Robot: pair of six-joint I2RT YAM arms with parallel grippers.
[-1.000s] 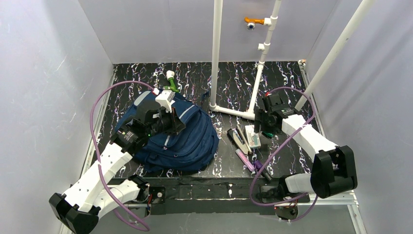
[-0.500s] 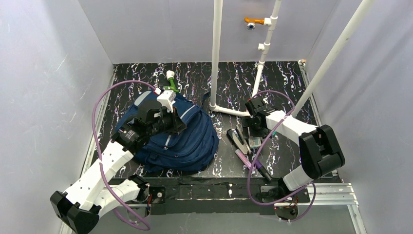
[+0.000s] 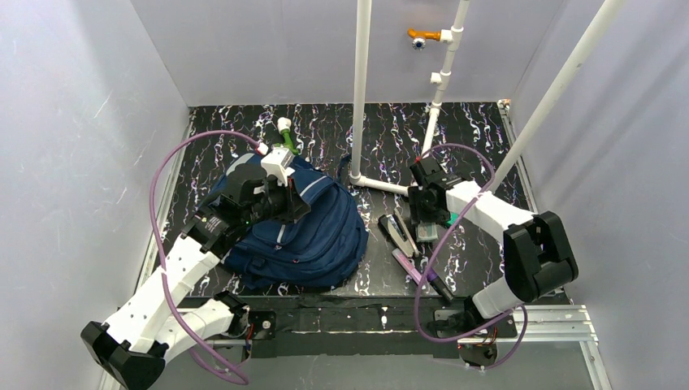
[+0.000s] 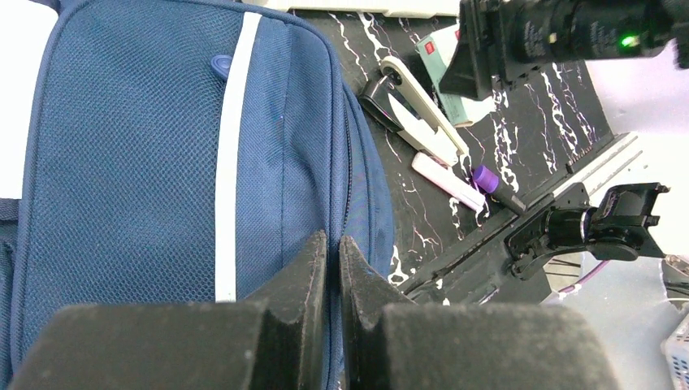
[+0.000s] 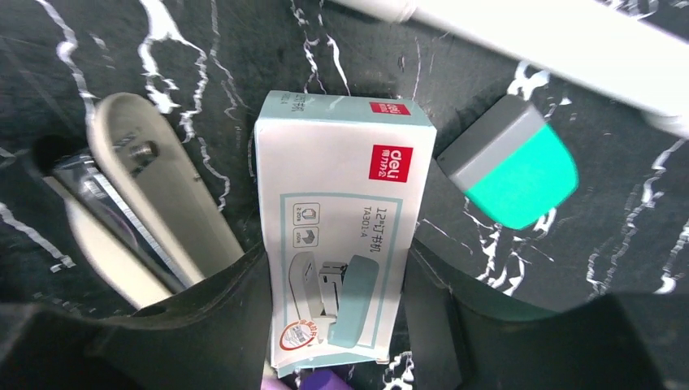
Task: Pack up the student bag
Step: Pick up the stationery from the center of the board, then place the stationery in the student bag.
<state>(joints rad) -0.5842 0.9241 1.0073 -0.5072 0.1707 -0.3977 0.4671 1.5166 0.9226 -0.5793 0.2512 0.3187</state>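
The navy student bag (image 3: 321,236) lies flat at the table's left, and its mesh panel and white stripe fill the left wrist view (image 4: 138,146). My left gripper (image 3: 283,203) rests on its top; its jaws (image 4: 333,244) are shut along the zipper seam, with a thin line of fabric between them. My right gripper (image 3: 424,218) is closed on a white and teal stapler box (image 5: 341,187) lying on the table. The left finger (image 5: 227,301) touches the box edge. The right finger (image 5: 439,301) touches the opposite edge.
A beige stapler (image 5: 154,203) lies just left of the box and a grey-and-green eraser (image 5: 508,162) to its right. A pink marker (image 3: 406,266) and a purple-capped pen (image 3: 436,282) lie nearer the front edge. White pipes (image 3: 361,89) stand behind. A green-and-white item (image 3: 284,134) lies behind the bag.
My right gripper has swung left and nearer, from beside the pipe base to over the stapler box. My left gripper has stayed on the bag almost unmoved.
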